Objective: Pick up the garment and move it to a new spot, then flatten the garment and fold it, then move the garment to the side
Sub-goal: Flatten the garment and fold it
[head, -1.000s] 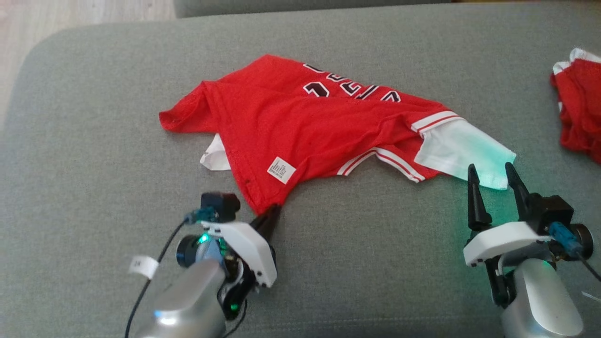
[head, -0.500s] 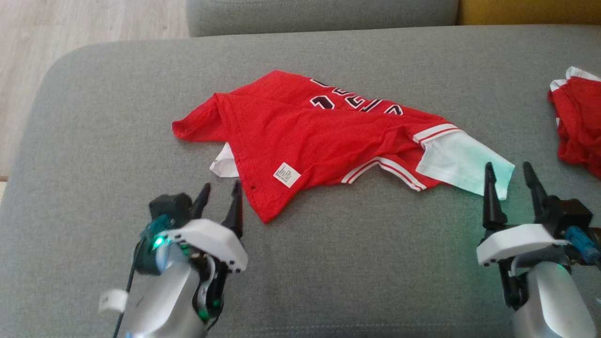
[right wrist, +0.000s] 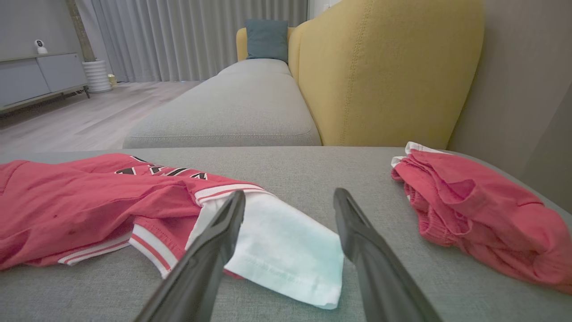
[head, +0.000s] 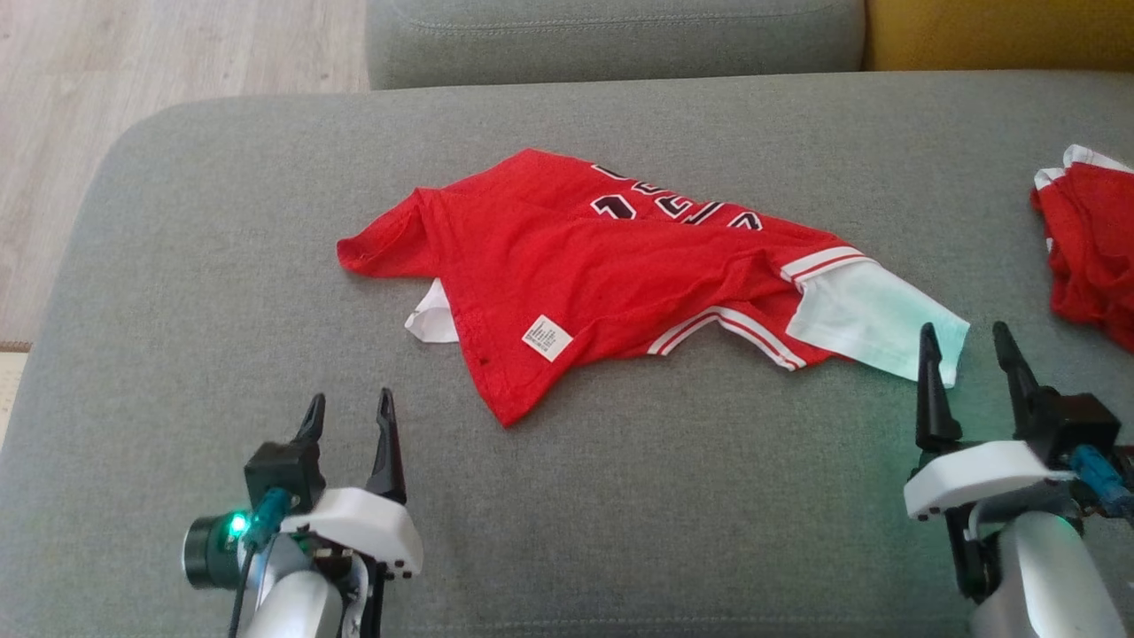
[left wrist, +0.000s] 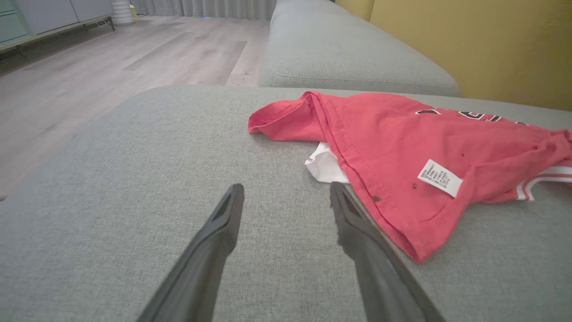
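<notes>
A rumpled red jersey [head: 620,275] lies on a grey sofa [head: 221,266], left pincer [head: 350,397] and right pincer [head: 964,329] open and empty near its front edge. Flattening looks next: grip opposite corners, pull taut.

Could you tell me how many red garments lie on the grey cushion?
2: a red, white-sleeved jersey in the middle; a crumpled red garment at the right edge.

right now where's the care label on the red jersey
Head view, mid-frame: the white care label is on the red jersey near its pointed lower corner, between the white scrap peeking out at left and the striped trim at right.
</notes>
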